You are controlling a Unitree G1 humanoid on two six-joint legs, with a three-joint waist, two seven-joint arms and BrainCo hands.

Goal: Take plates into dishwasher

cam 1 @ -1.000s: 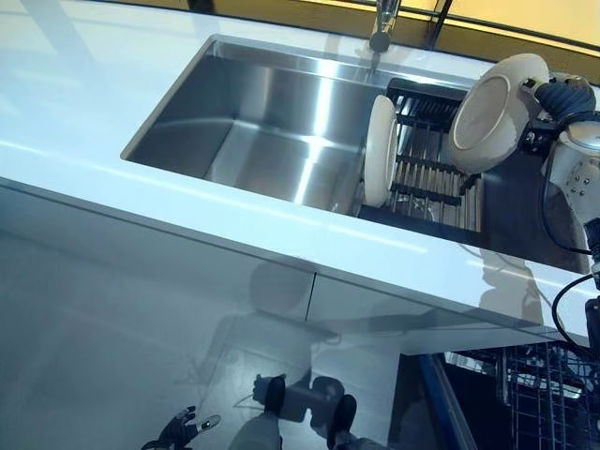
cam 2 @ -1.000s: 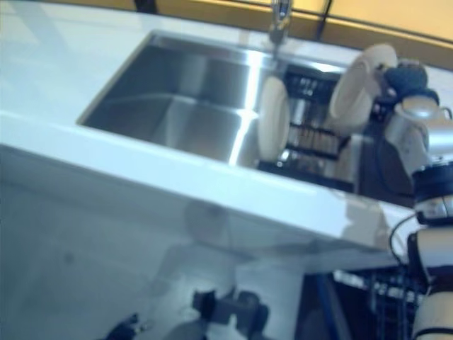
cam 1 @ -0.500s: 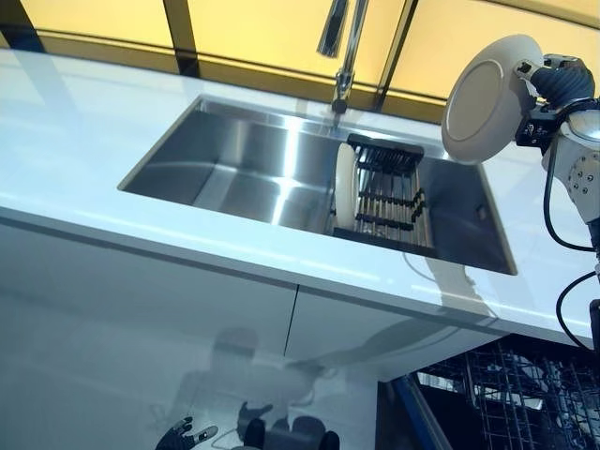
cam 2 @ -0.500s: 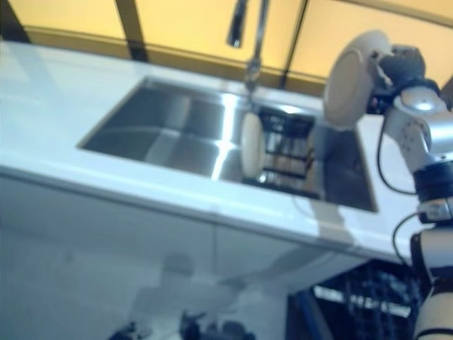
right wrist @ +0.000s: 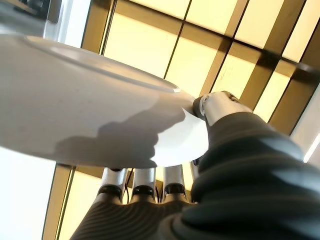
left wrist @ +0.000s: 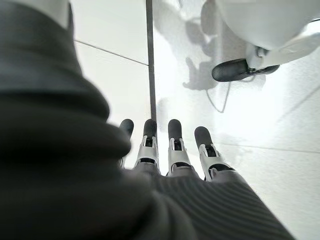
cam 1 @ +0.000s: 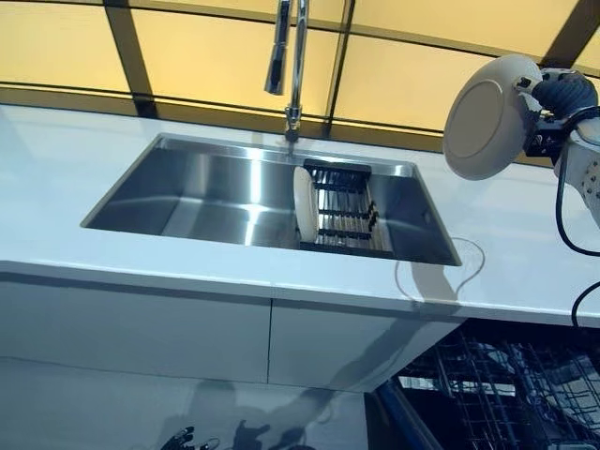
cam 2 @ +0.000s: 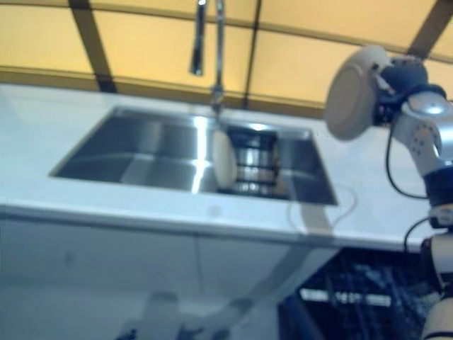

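My right hand (cam 1: 561, 94) holds a white plate (cam 1: 489, 118) up on edge, high over the counter to the right of the sink. In the right wrist view the thumb (right wrist: 218, 106) pinches the plate (right wrist: 75, 100) at its rim, and the fingers (right wrist: 145, 186) lie behind it. A second white plate (cam 1: 302, 205) stands upright at the left end of the black rack (cam 1: 349, 212) inside the steel sink (cam 1: 206, 192). My left hand (left wrist: 175, 150) hangs low over the floor, fingers straight and holding nothing; it also shows as the left hand (cam 1: 184, 439) at the view's bottom edge.
A tall faucet (cam 1: 292, 56) rises behind the sink. The white counter (cam 1: 525, 244) runs right of the sink. The open dishwasher's wire rack (cam 1: 497, 380) shows below the counter at the lower right. White cabinet fronts (cam 1: 141, 328) lie under the sink.
The right hand lifted the plate out of the sink rack and carried it up and to the right over the counter. The camera has tilted up, shifting the whole scene.
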